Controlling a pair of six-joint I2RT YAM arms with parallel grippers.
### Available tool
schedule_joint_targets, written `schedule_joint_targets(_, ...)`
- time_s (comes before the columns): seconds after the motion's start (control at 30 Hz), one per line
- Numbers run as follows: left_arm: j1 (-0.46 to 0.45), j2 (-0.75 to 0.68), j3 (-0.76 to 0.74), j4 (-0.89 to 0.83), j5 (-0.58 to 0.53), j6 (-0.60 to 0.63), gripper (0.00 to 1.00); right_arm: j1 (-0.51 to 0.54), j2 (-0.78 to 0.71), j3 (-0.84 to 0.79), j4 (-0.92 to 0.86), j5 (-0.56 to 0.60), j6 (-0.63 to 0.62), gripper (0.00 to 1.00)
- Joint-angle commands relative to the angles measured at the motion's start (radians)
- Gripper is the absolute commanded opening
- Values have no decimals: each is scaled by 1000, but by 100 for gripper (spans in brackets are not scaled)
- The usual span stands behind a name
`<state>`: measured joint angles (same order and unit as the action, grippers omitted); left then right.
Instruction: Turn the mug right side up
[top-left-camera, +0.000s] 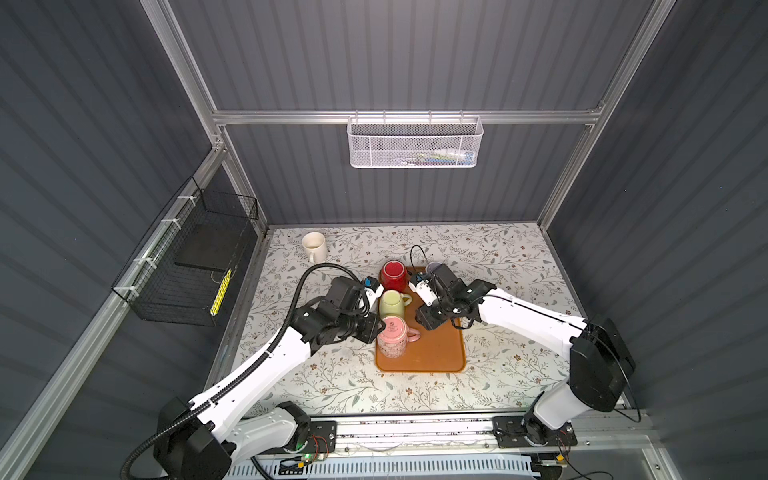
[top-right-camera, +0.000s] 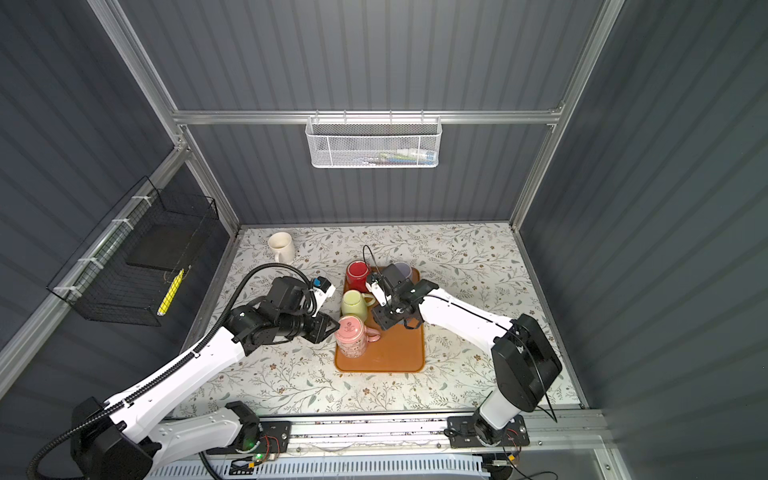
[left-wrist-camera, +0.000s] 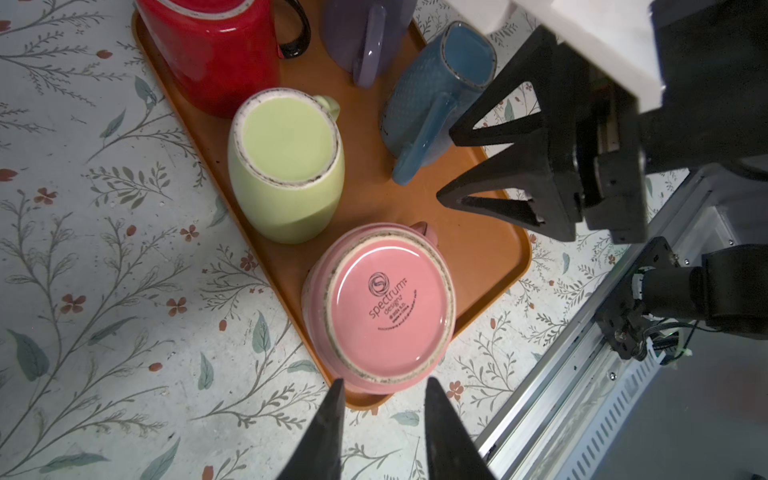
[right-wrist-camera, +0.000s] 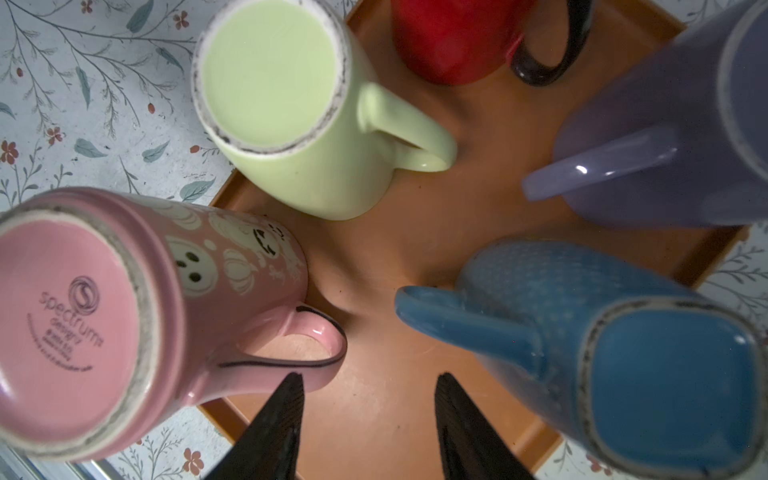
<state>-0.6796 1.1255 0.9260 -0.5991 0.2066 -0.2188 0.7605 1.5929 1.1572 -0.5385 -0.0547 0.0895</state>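
Observation:
Several mugs stand upside down on an orange tray (top-left-camera: 436, 353) (left-wrist-camera: 478, 249) (right-wrist-camera: 395, 249). A pink mug (top-left-camera: 392, 340) (top-right-camera: 351, 334) (left-wrist-camera: 386, 307) (right-wrist-camera: 83, 316) stands at the tray's near left corner. My left gripper (top-left-camera: 376, 326) (top-right-camera: 328, 326) (left-wrist-camera: 385, 382) is open beside it, tips at the edge of its base, nothing between them. My right gripper (top-left-camera: 424, 322) (top-right-camera: 380, 320) (right-wrist-camera: 370, 376) hangs open over bare tray, between the pink mug's handle and a blue mug (left-wrist-camera: 436, 91) (right-wrist-camera: 623, 353). In both top views the right arm hides the blue mug.
A green mug (top-left-camera: 392, 303) (left-wrist-camera: 286, 162), a red mug (top-left-camera: 394, 274) (left-wrist-camera: 216, 50) and a purple mug (left-wrist-camera: 365, 33) (right-wrist-camera: 665, 145) also stand upside down on the tray. A cream mug (top-left-camera: 313, 246) stands upright at the back left.

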Motion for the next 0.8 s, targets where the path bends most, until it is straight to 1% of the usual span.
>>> schedule_joint_targets(0.0,-17,-16,-16,28,-6,-34,32,23,5,-17,6,34,9,53)
schedule_joint_targets(0.13,-21,-7,-19,10,2,-33,31,44,33,-25,14,57,11,53)
schedule_joint_targets(0.27,-24,-17,-57,44,-1,-62,30,56,57,-23,17,85,12,52)
schedule_joint_targets(0.33,-24,-21,-81,70,1,-73,30,57,62,-18,9,91,11,52)
schedule_joint_targets(0.5,-24,-21,-162,183,-37,-94,28,63,53,-31,16,87,22,52)
schedule_joint_targets(0.77,-24,48,-165,278,-55,-93,27,83,24,-83,7,76,77,52)
